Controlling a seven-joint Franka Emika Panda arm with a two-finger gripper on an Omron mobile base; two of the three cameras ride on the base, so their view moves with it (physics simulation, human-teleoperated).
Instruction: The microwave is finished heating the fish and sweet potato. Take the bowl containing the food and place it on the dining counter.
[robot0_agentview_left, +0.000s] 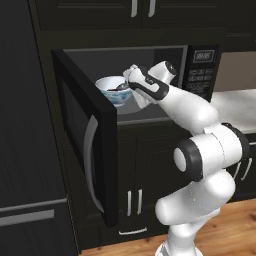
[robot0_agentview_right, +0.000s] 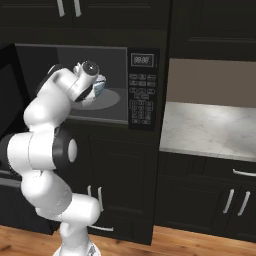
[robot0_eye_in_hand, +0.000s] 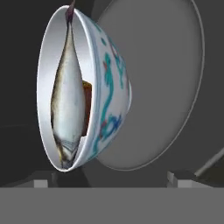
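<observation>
Hand view: tool (robot0_eye_in_hand: 116, 177) wide open beside bowl (robot0_eye_in_hand: 103, 100)

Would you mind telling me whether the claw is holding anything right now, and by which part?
Nothing is held. The claw stands open just short of the bowl inside the microwave, its fingertips clear of the bowl's rim and wall.

The arm (robot0_agentview_right: 60, 95) covers most of the bowl (robot0_agentview_right: 99, 88) from the right, leaving a sliver. From the left, the hand hides the bowl's (robot0_agentview_left: 114, 89) right side. The finger tips (robot0_eye_in_hand: 46, 180) barely clear the hand view's bottom. The display (robot0_agentview_right: 141, 60) digits are too small to read.
</observation>
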